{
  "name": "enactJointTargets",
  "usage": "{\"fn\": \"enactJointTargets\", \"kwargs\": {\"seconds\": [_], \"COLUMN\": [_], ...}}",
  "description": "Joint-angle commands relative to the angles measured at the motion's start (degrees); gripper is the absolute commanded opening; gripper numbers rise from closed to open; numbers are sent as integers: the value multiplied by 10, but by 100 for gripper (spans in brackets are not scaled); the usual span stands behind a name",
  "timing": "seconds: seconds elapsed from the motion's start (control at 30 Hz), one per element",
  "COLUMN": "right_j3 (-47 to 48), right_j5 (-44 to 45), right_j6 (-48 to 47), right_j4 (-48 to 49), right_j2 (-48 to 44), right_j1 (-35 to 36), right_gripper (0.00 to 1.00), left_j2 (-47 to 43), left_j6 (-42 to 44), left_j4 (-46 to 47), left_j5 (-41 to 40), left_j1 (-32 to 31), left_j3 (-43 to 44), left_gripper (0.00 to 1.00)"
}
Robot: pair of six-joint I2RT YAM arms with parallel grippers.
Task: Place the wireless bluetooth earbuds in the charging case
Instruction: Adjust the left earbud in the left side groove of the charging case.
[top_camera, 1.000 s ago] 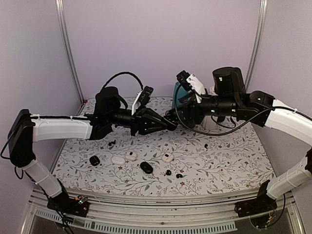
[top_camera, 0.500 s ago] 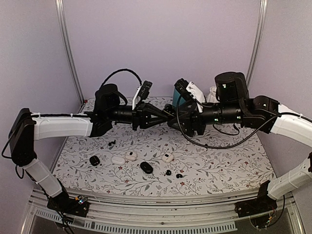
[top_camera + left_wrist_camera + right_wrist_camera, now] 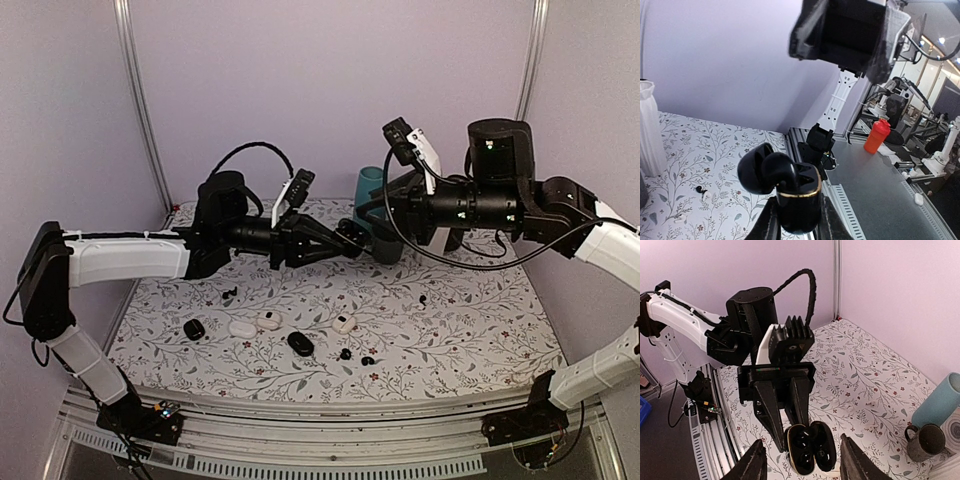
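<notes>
The left gripper (image 3: 796, 222) is clamped tight on the open black charging case (image 3: 790, 195), held in midair (lid flipped back). The right gripper (image 3: 801, 440) faces it, fingers (image 3: 754, 464) spread, holding nothing. Several earbuds (image 3: 346, 353) lie on the table (image 3: 480, 330) below.

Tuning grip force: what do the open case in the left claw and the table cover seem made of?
Charging case: likely hard glossy black plastic, judging by sharp highlights; the thin gold band at its seam may be metallic trim. Table cover: matte printed fabric or vinyl, floral pattern, no glare; unclear which.
</notes>
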Motion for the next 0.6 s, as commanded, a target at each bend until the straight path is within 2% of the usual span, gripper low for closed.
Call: {"fn": "enactJointTargets", "kwargs": {"seconds": [0.0,0.1,0.57], "right_j3": [14,29,56], "right_j5": [-8,-28,-93], "right_j6": [-5,-6,-46], "right_j4": [-22,-30,-55], "right_j2": [21,38,78], "right_j1": [-3,-9,-25], "right_gripper": [54,59,64], "left_j2": [-4,-7,-18], "left_j6": [11,18,84], "left_j4": [1,-11,-94], "left_j5": [69,101,147], "left_j1": [5,3,-14], "left_j3": [18,21,33], "left_gripper": [0,0,0]}}
